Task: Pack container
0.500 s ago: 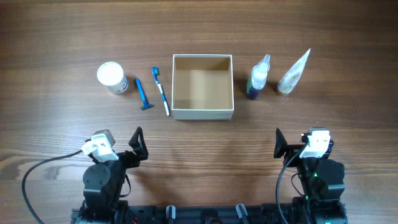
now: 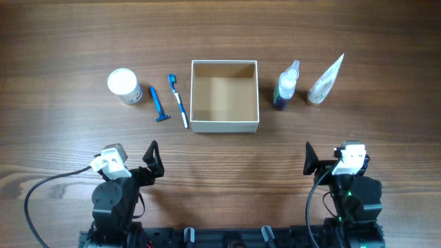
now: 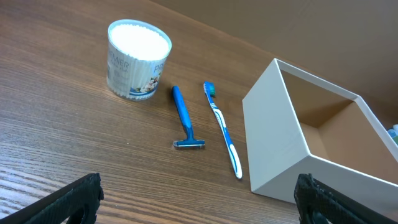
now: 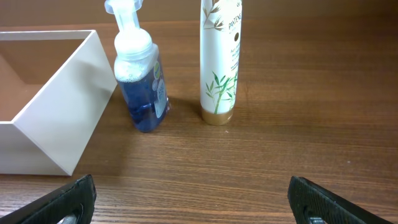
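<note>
The container [image 2: 224,126] is a square white box with a tan inside, empty, at the table's middle; it also shows in the left wrist view [image 3: 280,149] and the right wrist view [image 4: 59,118]. Left of it lie a blue-white toothbrush [image 2: 178,101], a blue razor [image 2: 158,105] and a round white-lidded jar [image 2: 123,85]. Right of it stand a blue foam pump bottle [image 2: 286,85] and a white Pantene tube [image 2: 326,80]. My left gripper [image 2: 153,160] and right gripper [image 2: 309,158] are open and empty near the front edge, well short of everything.
Bare wooden tabletop lies between both grippers and the row of toiletries. A black cable [image 2: 38,196] loops at the front left by the left arm's base.
</note>
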You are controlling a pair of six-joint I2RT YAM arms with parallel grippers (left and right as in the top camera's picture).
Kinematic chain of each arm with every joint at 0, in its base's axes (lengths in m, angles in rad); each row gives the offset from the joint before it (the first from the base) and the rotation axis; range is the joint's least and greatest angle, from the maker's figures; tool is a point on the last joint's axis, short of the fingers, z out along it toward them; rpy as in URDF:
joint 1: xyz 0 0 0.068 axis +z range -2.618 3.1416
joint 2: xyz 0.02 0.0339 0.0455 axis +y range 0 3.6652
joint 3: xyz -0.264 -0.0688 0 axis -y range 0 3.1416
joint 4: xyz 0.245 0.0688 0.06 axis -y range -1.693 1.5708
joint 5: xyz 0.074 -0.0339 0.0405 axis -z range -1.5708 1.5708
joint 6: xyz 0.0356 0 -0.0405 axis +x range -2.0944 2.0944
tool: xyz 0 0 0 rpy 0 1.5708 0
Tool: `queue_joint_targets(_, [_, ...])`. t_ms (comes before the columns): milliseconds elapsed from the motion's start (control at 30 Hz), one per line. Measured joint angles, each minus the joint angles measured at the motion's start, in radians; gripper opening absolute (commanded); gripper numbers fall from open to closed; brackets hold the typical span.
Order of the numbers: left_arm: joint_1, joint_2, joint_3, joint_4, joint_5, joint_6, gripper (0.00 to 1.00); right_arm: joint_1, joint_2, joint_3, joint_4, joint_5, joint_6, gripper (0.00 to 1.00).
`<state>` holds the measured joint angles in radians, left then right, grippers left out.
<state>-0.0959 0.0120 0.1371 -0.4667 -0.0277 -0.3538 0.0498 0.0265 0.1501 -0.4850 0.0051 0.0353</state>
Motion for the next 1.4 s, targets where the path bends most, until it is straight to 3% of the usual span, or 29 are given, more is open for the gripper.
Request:
queue_joint_targets(833, [0.000,0.000,0.000,0.000,0.000,0.000,1.00,0.000,0.000,0.000,0.029,-0.005,0.018,1.00])
queue_joint_targets(900, [0.000,0.000,0.000,0.000,0.000,0.000,1.00,0.000,0.000,0.000,0.060,-0.064,0.141,1.00])
queue_joint_targets(1033, [0.000,0.000,0.000,0.000,0.000,0.000,1.00,0.000,-0.002,-0.002,0.003,-0.163,0.608,1.00])
queue_joint_targets(1167, [0.000,0.000,0.000,0.000,0.000,0.000,1.00,0.000,-0.001,0.003,0.228,-0.281,0.711,1.00])
queue_joint_targets(1300, [0.000,-0.001,0.000,0.000,0.000,0.000,1.00,0.000,0.181,0.257,0.209,-0.349,0.629,1.00])
queue_joint_targets(1400, [0.000,0.000,0.000,0.002,0.000,0.000,1.00,0.000,0.426,0.553,0.022,-0.365,0.515,1.00])
